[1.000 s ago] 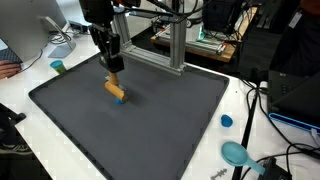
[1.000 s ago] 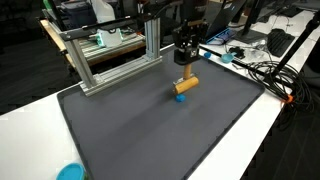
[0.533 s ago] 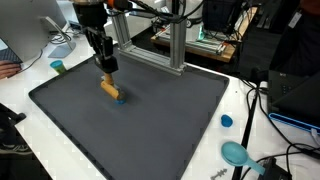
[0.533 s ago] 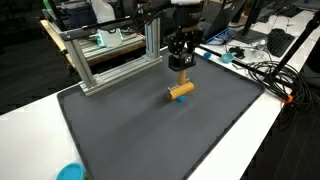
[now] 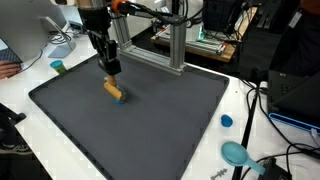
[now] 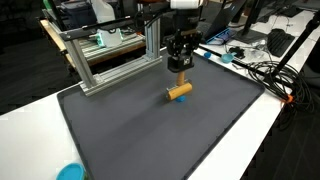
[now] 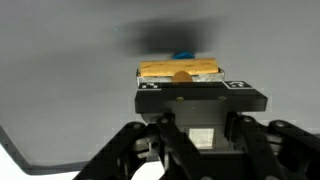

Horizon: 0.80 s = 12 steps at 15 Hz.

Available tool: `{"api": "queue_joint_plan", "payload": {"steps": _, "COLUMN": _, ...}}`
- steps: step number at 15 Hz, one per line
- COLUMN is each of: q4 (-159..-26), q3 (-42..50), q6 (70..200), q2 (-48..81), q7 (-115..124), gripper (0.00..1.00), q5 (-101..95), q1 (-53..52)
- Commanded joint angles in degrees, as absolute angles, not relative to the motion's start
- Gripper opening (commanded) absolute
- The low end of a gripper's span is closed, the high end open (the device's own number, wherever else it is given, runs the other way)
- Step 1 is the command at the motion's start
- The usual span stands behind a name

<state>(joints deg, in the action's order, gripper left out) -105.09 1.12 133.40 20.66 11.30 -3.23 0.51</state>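
Observation:
A tan wooden roller (image 5: pixel 113 89) hangs tilted just over the dark mat (image 5: pixel 160 130) near its far side. My gripper (image 5: pixel 113 76) is shut on the roller's upper end, its body straight above. In the exterior view from the opposite side, the gripper (image 6: pixel 180 76) and roller (image 6: pixel 179 91) stand before the metal frame. A small blue piece (image 5: pixel 122 98) shows at the roller's lower end; I cannot tell whether it is joined to the roller. The wrist view has the roller (image 7: pixel 180 71) crosswise beyond my gripper (image 7: pixel 181 80), with the blue piece (image 7: pixel 183 55) behind it.
An aluminium frame (image 5: pixel 176 45) stands at the mat's far edge, close behind the gripper. Off the mat lie a blue cup (image 5: pixel 58 67), a blue cap (image 5: pixel 227 121) and a teal object (image 5: pixel 237 153). Cables (image 6: pixel 262 70) and equipment crowd one side.
The gripper held the roller almost in place, shifting slightly sideways and sinking a little. The jaws stayed shut on it throughout.

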Motion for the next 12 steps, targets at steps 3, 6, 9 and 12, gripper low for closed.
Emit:
{"api": "queue_joint_plan", "payload": {"steps": 3, "q4": -105.1, "q3": 2.0, "q6": 133.8, "q2": 21.8, "q7": 11.8, "gripper": 0.22, "q5": -3.6, "q1": -0.4}}
{"api": "queue_joint_plan", "payload": {"steps": 6, "q4": -104.8, "q3": 1.9, "q6": 134.9, "q2": 23.1, "q7": 11.5, "gripper": 0.22, "q5": -3.5, "q1": -0.4}}
{"api": "queue_joint_plan", "payload": {"steps": 9, "q4": -104.6, "q3": 1.9, "q6": 135.9, "q2": 23.6, "q7": 11.3, "gripper": 0.22, "q5": -3.5, "q1": -0.5}}
{"api": "queue_joint_plan", "payload": {"steps": 12, "q4": -104.2, "q3": 2.1, "q6": 135.1, "q2": 24.6, "q7": 11.7, "gripper": 0.22, "q5": -4.3, "q1": -1.1}}
